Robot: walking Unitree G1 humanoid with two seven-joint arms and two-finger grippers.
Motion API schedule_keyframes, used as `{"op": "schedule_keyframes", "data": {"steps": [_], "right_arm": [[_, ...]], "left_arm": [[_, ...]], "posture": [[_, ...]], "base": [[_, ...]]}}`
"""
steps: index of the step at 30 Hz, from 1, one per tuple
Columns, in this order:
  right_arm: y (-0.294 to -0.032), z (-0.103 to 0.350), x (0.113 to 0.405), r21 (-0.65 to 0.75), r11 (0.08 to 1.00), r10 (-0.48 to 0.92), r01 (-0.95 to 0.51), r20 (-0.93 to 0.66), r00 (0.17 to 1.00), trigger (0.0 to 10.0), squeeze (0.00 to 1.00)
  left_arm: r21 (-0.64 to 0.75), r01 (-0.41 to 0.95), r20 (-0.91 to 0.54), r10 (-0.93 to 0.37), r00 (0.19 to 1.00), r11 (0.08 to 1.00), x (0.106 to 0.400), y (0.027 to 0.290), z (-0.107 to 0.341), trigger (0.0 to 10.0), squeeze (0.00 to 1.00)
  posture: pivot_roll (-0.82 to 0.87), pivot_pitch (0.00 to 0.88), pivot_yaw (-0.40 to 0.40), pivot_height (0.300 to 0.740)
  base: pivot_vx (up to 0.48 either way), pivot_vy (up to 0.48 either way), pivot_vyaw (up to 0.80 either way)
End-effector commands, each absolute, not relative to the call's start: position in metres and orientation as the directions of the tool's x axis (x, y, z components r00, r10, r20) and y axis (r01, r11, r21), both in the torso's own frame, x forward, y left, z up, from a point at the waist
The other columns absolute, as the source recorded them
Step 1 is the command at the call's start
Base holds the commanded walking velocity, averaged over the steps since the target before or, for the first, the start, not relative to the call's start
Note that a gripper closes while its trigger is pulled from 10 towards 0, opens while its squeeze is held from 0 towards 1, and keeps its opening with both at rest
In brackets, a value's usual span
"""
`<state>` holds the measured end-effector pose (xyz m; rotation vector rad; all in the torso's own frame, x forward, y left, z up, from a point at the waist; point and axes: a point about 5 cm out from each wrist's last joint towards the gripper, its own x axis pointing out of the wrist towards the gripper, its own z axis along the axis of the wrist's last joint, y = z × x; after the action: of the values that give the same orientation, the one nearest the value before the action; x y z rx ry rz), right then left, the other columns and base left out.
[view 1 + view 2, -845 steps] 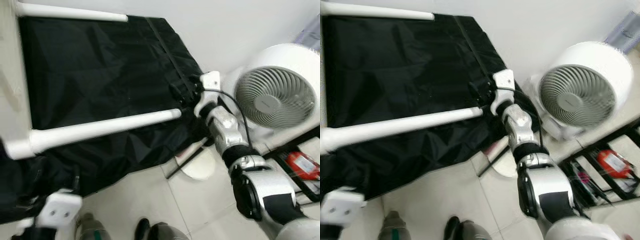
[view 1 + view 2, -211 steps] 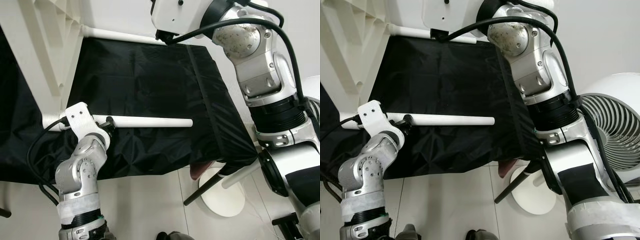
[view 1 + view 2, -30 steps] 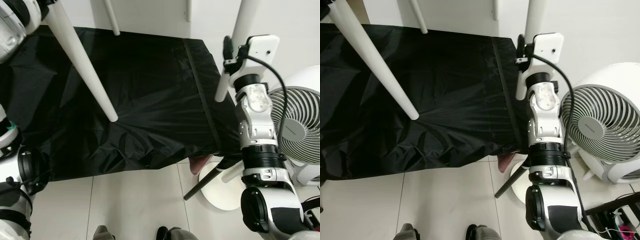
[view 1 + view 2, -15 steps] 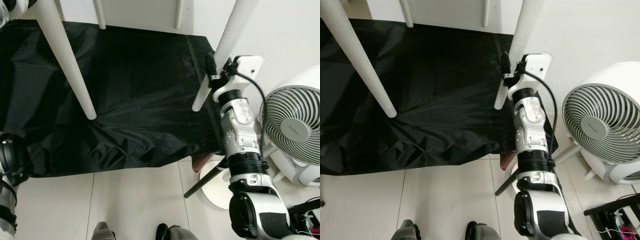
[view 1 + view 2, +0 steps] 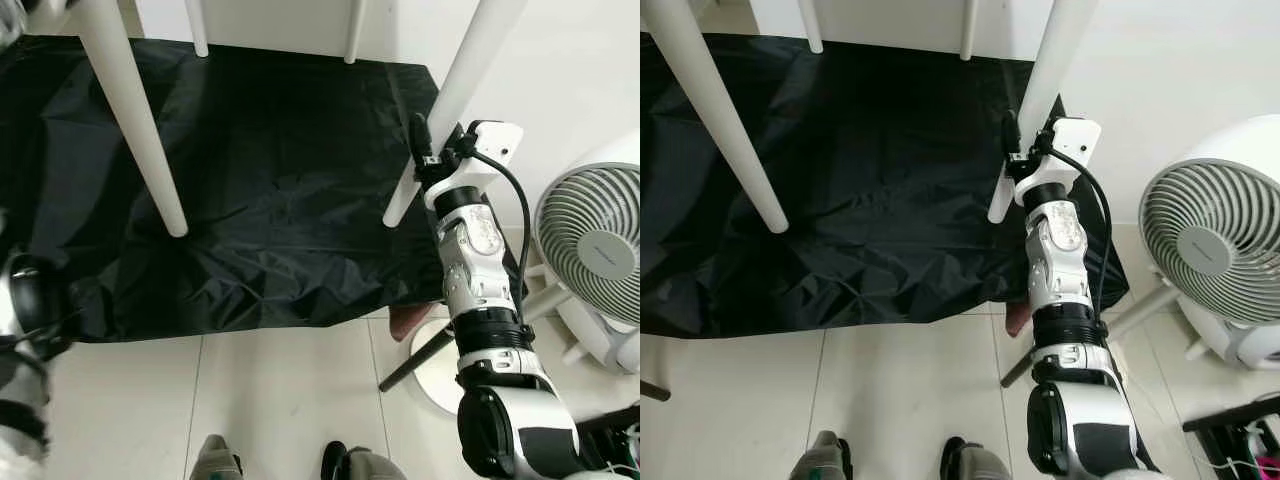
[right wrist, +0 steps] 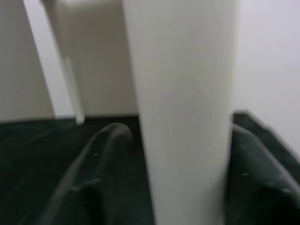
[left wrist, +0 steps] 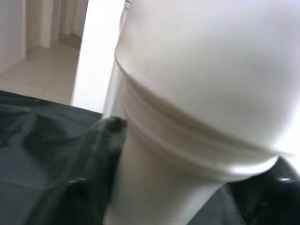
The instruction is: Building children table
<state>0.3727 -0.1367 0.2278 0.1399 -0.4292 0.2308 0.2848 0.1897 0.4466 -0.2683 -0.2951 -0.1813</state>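
Observation:
A white children's table stands over a black cloth [image 5: 280,200], seen from above by its legs. The front right leg [image 5: 445,100] slants down to the cloth, and my right gripper [image 5: 1015,150] is shut on it near the foot. In the right wrist view the leg [image 6: 183,93] runs between both black fingers [image 6: 93,178]. The front left leg [image 5: 130,120] also reaches the cloth. In the left wrist view my left gripper [image 7: 178,187] is shut around a thick white leg [image 7: 187,93] just below its collar. Two back legs [image 5: 196,30] stand at the cloth's far edge.
A white fan [image 5: 600,250] stands on the floor at the right, close to my right arm. A round white base [image 5: 430,365] with a black rod lies under the cloth's near right corner. A white wall runs behind. Pale floor tiles [image 5: 280,400] lie in front.
My right gripper has moved up a little with the front right leg. Both front legs stand steeper, with their feet nearer the cloth. The view has shifted slightly.

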Motion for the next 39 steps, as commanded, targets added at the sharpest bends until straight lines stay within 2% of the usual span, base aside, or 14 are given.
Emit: {"op": "schedule_keyframes", "data": {"steps": [1,12,13,15,16,22,29,32,34,36,39], "right_arm": [[-0.109,0.197,0.371,0.081,0.928,0.324,-0.363,0.301,0.897,10.0,1.00],[-0.107,0.204,0.365,0.061,0.933,0.312,-0.354,0.353,0.882,10.0,1.00],[-0.108,0.207,0.364,0.065,0.934,0.306,-0.352,0.365,0.879,10.0,1.00],[-0.109,0.209,0.364,0.064,0.935,0.301,-0.349,0.375,0.877,10.0,1.00],[-0.112,0.210,0.363,0.063,0.936,0.298,-0.346,0.381,0.875,10.0,0.00],[-0.120,0.206,0.361,0.050,0.940,0.295,-0.337,0.375,0.879,10.0,0.00],[-0.128,0.207,0.362,0.030,0.949,0.283,-0.315,0.366,0.886,10.0,0.00],[-0.132,0.209,0.362,0.011,0.958,0.263,-0.288,0.373,0.890,10.0,0.00],[-0.132,0.209,0.362,0.011,0.958,0.263,-0.288,0.373,0.890,10.0,0.00],[-0.136,0.207,0.363,-0.004,0.963,0.253,-0.269,0.357,0.899,10.0,0.00],[-0.137,0.206,0.363,-0.007,0.964,0.253,-0.267,0.354,0.901,10.0,0.00]], "left_arm": [[-0.168,0.447,0.367,-0.365,0.855,0.879,0.279,0.166,0.454,10.0,1.00],[-0.074,0.497,0.316,-0.453,0.834,0.864,0.272,0.171,0.450,10.0,1.00],[-0.042,0.504,0.288,-0.473,0.833,0.862,0.270,0.171,0.445,10.0,0.00],[-0.012,0.518,0.258,-0.498,0.828,0.855,0.268,0.170,0.438,10.0,0.00],[0.037,0.522,0.223,-0.516,0.827,0.852,0.265,0.169,0.427,10.0,0.00],[0.120,0.523,0.165,-0.536,0.828,0.844,0.262,0.164,0.405,10.0,0.00],[0.104,0.486,0.213,-0.496,0.842,0.868,0.261,0.167,0.401,10.0,0.00],[0.049,0.404,0.299,-0.399,0.867,0.913,0.261,0.175,0.401,10.0,0.00],[0.049,0.404,0.299,-0.399,0.867,0.913,0.261,0.175,0.401,10.0,0.00],[0.021,0.298,0.281,-0.292,0.914,0.954,0.262,0.182,0.377,10.0,0.00],[0.006,0.265,0.276,-0.257,0.926,0.964,0.264,0.185,0.369,10.0,0.00]], "posture": [[0.29,0.176,-0.034,0.740],[0.29,0.145,-0.043,0.740],[0.29,0.142,-0.043,0.740],[0.29,0.137,-0.045,0.740],[0.28,0.138,-0.047,0.740],[0.27,0.144,-0.049,0.740],[0.24,0.151,-0.052,0.740],[0.22,0.153,-0.070,0.740],[0.22,0.153,-0.070,0.740],[0.20,0.149,-0.090,0.740],[0.19,0.147,-0.084,0.740]], "base": [[0.000,0.000,0.00],[0.000,0.000,0.00],[0.000,0.000,0.00],[0.000,0.000,0.00],[0.000,0.000,0.00],[0.000,0.000,0.00],[0.000,0.000,0.00],[0.000,0.000,0.00],[0.000,0.000,0.00],[0.000,0.000,0.00],[0.000,0.000,0.00]]}}
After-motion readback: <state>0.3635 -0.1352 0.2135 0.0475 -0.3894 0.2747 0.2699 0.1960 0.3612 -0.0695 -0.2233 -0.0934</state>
